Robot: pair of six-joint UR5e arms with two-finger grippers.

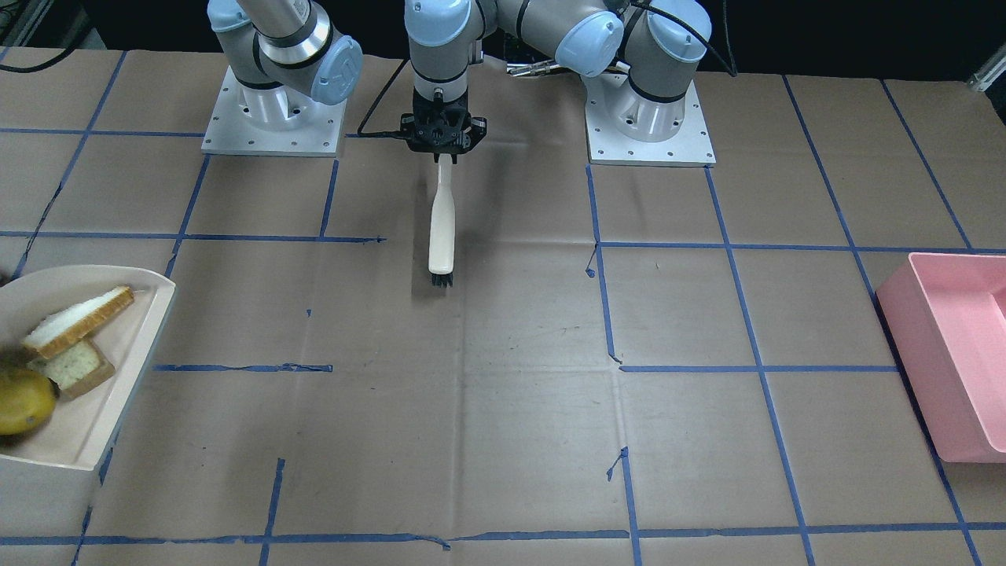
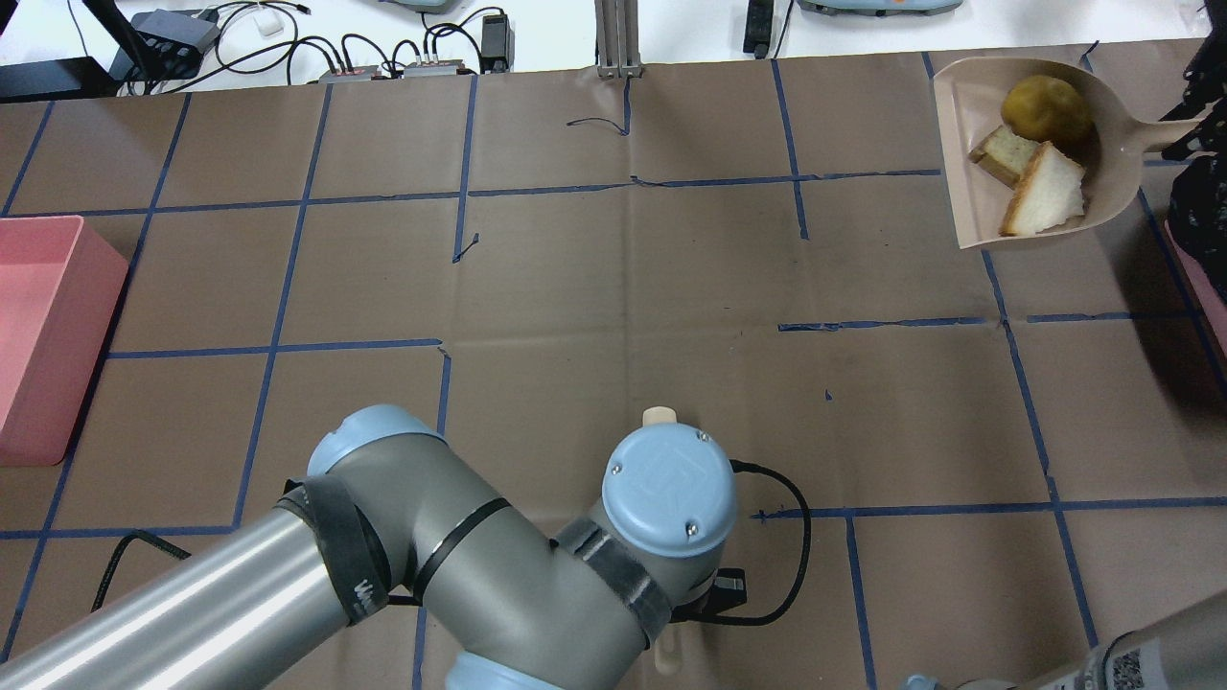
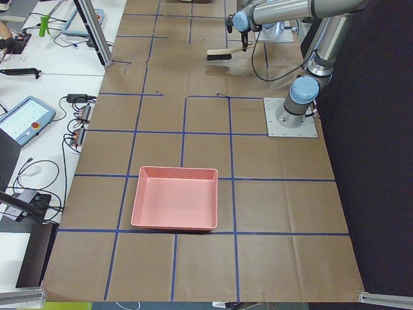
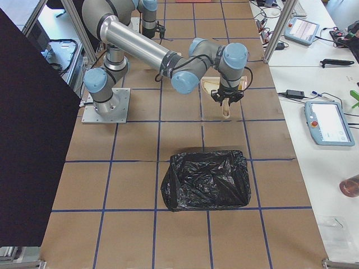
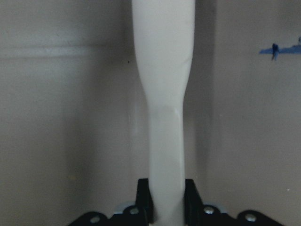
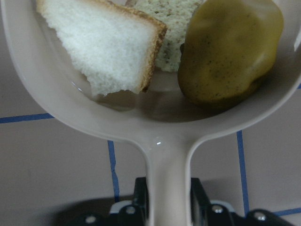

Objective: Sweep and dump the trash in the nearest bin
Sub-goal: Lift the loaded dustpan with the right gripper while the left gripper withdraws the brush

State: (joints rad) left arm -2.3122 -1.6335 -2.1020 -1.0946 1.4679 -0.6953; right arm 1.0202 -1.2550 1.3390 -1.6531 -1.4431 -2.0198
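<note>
Pinching brush handle (image 5: 164, 117): left fingers (image 5: 143, 200) | right fingers (image 6: 139, 197) squeezing dustpan handle (image 6: 167, 179) | bread (image 6: 113, 52), fruit (image 6: 230, 52) inside

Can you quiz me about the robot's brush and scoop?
1. True or false: no hand holds the brush.
2. What lies in the dustpan held by the right hand? A) three cups B) a yellow-green ball, white bread and yellowish bread C) nothing
3. Fill in: the bin with no bag is ___.
Key: 1 false, the left hand grips it; 2 B; 3 pink.
</note>
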